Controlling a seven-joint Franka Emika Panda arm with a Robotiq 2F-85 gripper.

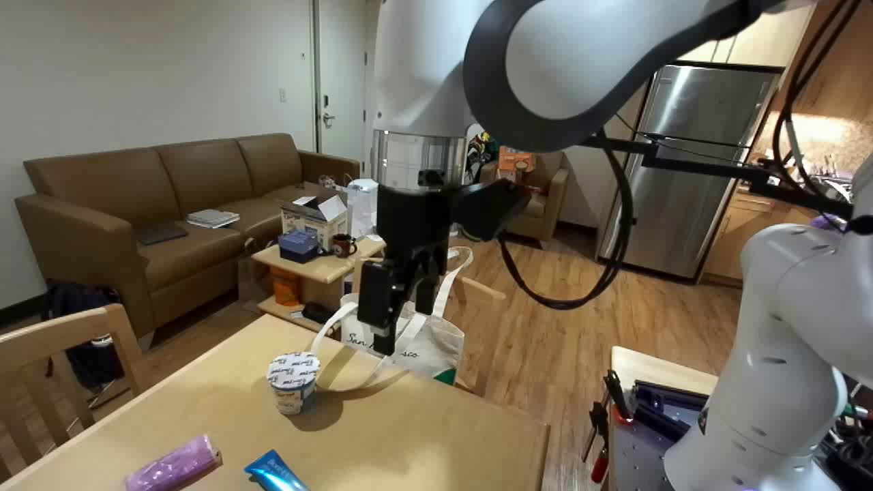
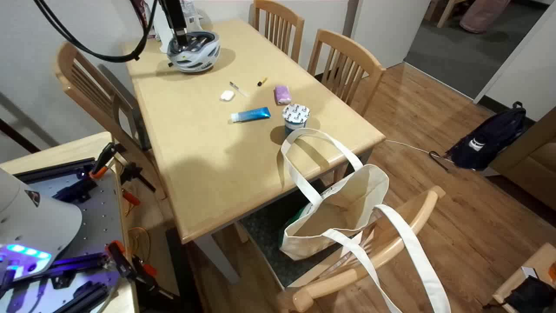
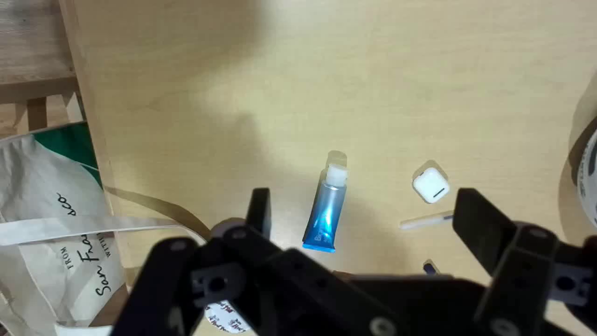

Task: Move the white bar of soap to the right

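- At far left in the wrist view, the tote bag (image 3: 70, 242) sits beyond the edge of the table (image 3: 396, 93); you needn't go near it.
- Next, the blue tube (image 3: 326, 210) lies apart from your target.
- Your gripper (image 3: 363, 210) hangs above, jaws well apart, holding nothing.
- Right of the tube, the white bar of soap (image 3: 431, 185) lies flat on the table, near the pen (image 3: 422, 222). Expect it light, stiff, perhaps slick. It sits cornerwise to you, so turn square to two opposite sides and pinch low across its middle.
- At far right, the helmet (image 3: 589, 186) could limit your travel.
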